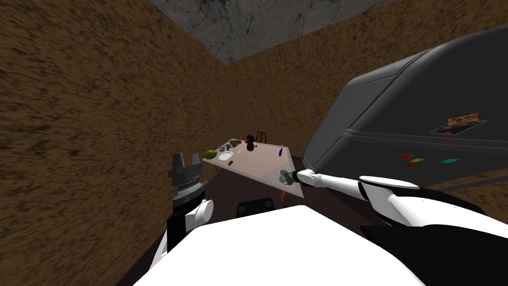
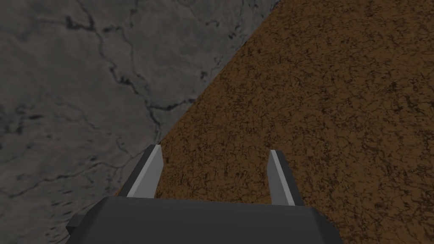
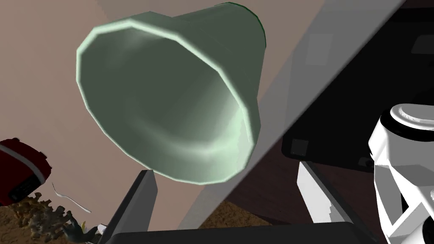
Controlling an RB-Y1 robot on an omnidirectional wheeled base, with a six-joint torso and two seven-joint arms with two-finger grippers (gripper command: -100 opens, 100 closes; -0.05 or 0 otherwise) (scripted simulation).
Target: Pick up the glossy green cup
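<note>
The pale green glossy cup (image 3: 169, 97) stands at the near corner of the light table (image 1: 258, 161), close to its edge, and is small in the head view (image 1: 285, 175). My right arm reaches out to it. In the right wrist view the cup's mouth faces the camera, just beyond the fingertips. My right gripper (image 3: 229, 186) is open, one finger (image 3: 142, 199) under the cup's rim and the other (image 3: 315, 197) off the table's edge. Nothing is pressed between them. My left gripper (image 1: 186, 161) is raised at my left side, open (image 2: 214, 169) and empty.
A big dark grey fridge (image 1: 421, 114) stands close on the right. Farther back on the table lie a green round thing (image 1: 211, 154), a white dish (image 1: 225, 155), a dark red appliance (image 1: 250, 144) and a blue bottle (image 1: 281, 150). Brown walls close in on the left.
</note>
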